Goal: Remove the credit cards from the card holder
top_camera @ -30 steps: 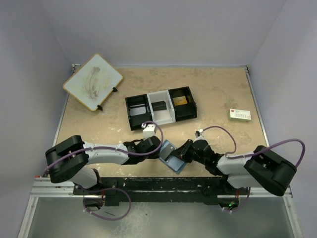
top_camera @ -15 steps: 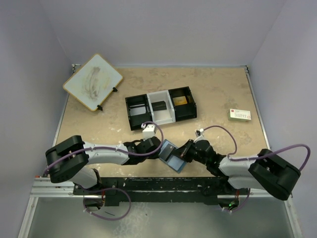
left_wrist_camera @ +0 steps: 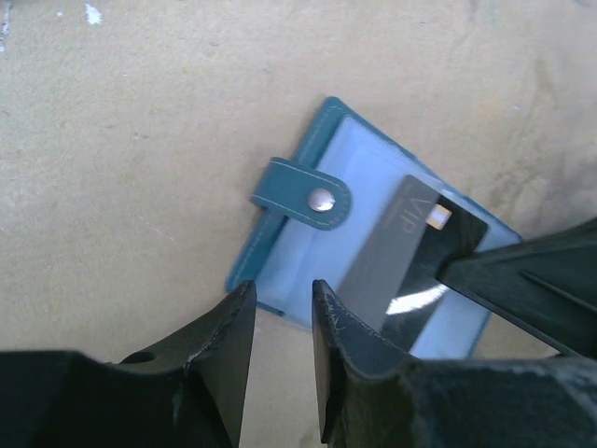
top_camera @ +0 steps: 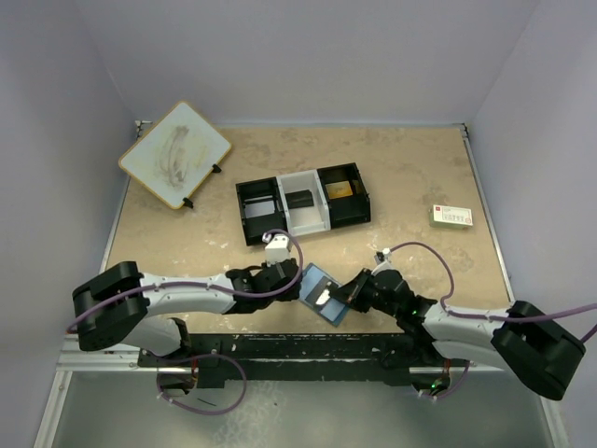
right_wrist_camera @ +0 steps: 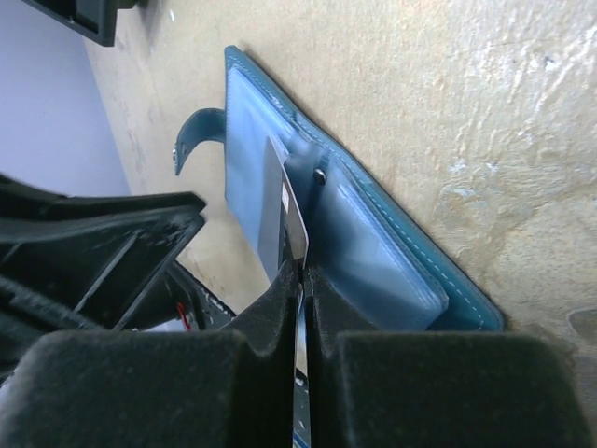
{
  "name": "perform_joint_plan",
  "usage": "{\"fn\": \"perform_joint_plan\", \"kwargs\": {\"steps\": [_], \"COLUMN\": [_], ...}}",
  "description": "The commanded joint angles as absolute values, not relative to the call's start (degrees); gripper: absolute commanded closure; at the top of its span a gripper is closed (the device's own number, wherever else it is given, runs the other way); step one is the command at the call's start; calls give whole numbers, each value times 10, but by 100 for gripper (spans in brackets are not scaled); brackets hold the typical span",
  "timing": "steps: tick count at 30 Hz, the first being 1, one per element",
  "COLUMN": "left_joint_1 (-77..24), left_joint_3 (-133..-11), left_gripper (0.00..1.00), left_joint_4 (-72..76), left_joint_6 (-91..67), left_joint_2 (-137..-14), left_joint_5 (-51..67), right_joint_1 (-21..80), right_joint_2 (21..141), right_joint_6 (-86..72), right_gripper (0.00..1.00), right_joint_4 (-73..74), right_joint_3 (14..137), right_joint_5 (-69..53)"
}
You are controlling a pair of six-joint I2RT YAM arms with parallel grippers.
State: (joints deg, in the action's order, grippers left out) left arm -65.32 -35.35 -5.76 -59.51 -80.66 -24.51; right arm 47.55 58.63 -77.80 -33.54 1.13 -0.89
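Card holder is laid open, pockets exposed. Dark card is clamped by right gripper, apparently for withdrawal; left gripper jaws are parted, empty.

Robot lab cell. Lavender walls box a beige stone-look table on three sides; left arm and right arm (purple cables looped loose) bolt to a black rail at its near edge.
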Motion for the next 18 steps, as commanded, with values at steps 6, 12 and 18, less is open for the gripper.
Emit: {"fn": "perform_joint_plan", "kwargs": {"steps": [6,12,18], "left_joint_1": [-716,-714,-713], "left_joint_3": [-446,-477,-518], "left_gripper": [69,73,78], "left_joint_4": [-29,-41,-94], "left_joint_6": [-536,-513,-516], "left_joint_2": [-803,-882,-958], "left_joint_5": [-255,-272,-325], "right_joint_1": [474,474,473], "right_joint_2": [627,627,618], "right_joint_6": [-769,-766,-763], "right_gripper": [96,96,96], "right_joint_4": [-341,-339,-331], "right_joint_3": [12,13,12], "right_joint_5": [8,6,5]}}
